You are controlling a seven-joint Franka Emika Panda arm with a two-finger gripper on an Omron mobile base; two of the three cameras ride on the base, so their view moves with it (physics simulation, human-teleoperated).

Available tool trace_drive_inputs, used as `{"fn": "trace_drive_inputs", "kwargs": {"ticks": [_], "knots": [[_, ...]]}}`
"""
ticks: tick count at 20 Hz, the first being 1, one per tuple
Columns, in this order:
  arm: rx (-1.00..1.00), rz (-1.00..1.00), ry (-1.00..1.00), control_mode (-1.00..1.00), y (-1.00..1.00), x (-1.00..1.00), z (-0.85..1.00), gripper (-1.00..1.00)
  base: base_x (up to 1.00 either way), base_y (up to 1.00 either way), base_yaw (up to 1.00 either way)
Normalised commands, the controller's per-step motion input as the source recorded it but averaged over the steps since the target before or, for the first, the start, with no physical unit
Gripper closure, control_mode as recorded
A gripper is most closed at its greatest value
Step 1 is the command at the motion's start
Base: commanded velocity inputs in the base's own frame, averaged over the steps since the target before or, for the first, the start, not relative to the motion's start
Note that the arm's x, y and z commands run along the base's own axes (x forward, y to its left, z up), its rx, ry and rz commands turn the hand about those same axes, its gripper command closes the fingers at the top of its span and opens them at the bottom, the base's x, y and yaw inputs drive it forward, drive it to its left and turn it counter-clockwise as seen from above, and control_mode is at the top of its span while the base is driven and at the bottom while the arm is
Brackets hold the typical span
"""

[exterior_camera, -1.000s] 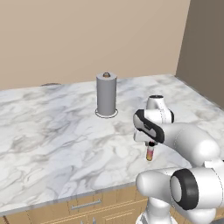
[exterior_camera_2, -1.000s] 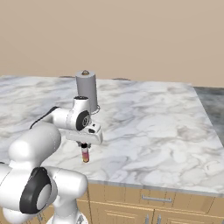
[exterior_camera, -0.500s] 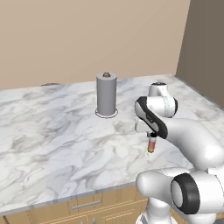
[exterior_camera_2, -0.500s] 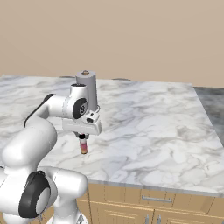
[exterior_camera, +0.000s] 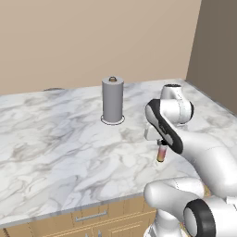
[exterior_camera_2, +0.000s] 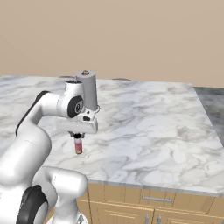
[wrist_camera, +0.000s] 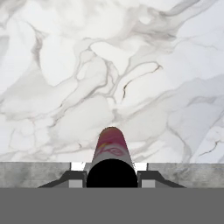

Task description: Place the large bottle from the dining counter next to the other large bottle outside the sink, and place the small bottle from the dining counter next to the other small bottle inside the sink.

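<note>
Marble worktop is where you're at right now; your hand has its fingers clamped on the dark cap of the small bottle, the pink one that goes orange-yellow toward the bottom, and the bottle hangs upright under it near the front edge. From the two base views I can tell its base is off the marble; the hand view looks straight down the bottle with bare veined stone all around, so nothing's crowding it.

Only other thing up there is the grey paper towel roll on its stand, well apart toward the back wall; it shouldn't get in your way.

Progress-wise, I'd say you're at the very start of the small-bottle half; grab looks done, carry isn't. You've got to drive over to the sink and set it down inside next to the pink-red one. Can't judge the big-bottle half from these views; I'd assume it's on your list until you see otherwise.
</note>
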Motion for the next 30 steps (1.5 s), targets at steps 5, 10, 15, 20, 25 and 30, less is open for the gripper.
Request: {"fn": "trace_drive_inputs", "kwargs": {"ticks": [5, 10, 15, 20, 25, 30], "knots": [[0.00, 0.08, -0.10, -1.00, 0.15, -0.35, 0.01, 1.00, 0.00, 0.00, 0.00], [0.00, 0.00, 0.00, -1.00, 0.00, 0.00, 0.00, 1.00, 0.00, 0.00, 0.00], [0.00, 0.00, 0.00, -1.00, 0.00, 0.00, 0.00, 1.00, 0.00, 0.00, 0.00], [0.00, 0.00, 0.00, 1.00, 0.00, 0.00, 0.00, 1.00, 0.00, 0.00, 0.00], [0.00, 0.00, 0.00, 1.00, 0.00, 0.00, 0.00, 1.00, -0.28, 0.00, 0.00], [0.00, 0.00, 0.00, 1.00, 0.00, 0.00, 0.00, 1.00, -0.87, 0.26, 0.10]]}}
